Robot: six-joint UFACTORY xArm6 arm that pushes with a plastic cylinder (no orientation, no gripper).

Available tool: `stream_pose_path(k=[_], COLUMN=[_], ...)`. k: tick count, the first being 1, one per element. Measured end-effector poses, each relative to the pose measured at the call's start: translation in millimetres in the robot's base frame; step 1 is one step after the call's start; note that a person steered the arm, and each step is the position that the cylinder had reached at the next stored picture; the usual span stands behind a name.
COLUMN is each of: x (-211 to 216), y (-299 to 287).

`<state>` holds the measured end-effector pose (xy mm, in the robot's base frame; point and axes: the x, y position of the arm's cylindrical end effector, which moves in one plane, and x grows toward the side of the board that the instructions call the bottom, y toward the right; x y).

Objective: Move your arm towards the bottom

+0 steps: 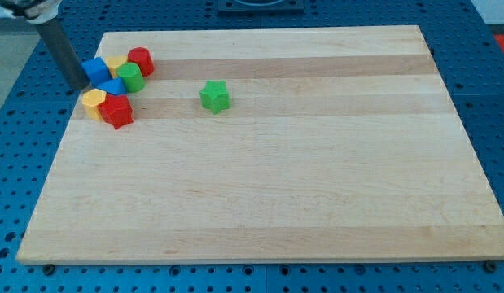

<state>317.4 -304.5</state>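
Note:
My tip point(79, 84) is at the view's upper left, at the left edge of the wooden board point(268, 203), just left of a blue block point(95, 69). A cluster sits right of it: a yellow block point(116, 63), a red cylinder point(141, 60), a green block point(130, 77), a second blue block point(112, 86), a yellow block point(93, 102) and a red block point(116, 111). A green star block point(214, 96) lies alone further right.
The board lies on a blue perforated table point(15, 163). The rod's shaft point(60, 45) rises toward the view's top left.

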Motion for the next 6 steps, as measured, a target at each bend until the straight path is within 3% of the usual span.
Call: stream_pose_path(k=[1,3,5,6], x=[-25.2,3.2,60.7,120.5], y=[0.1,29.6,0.2,13.1])
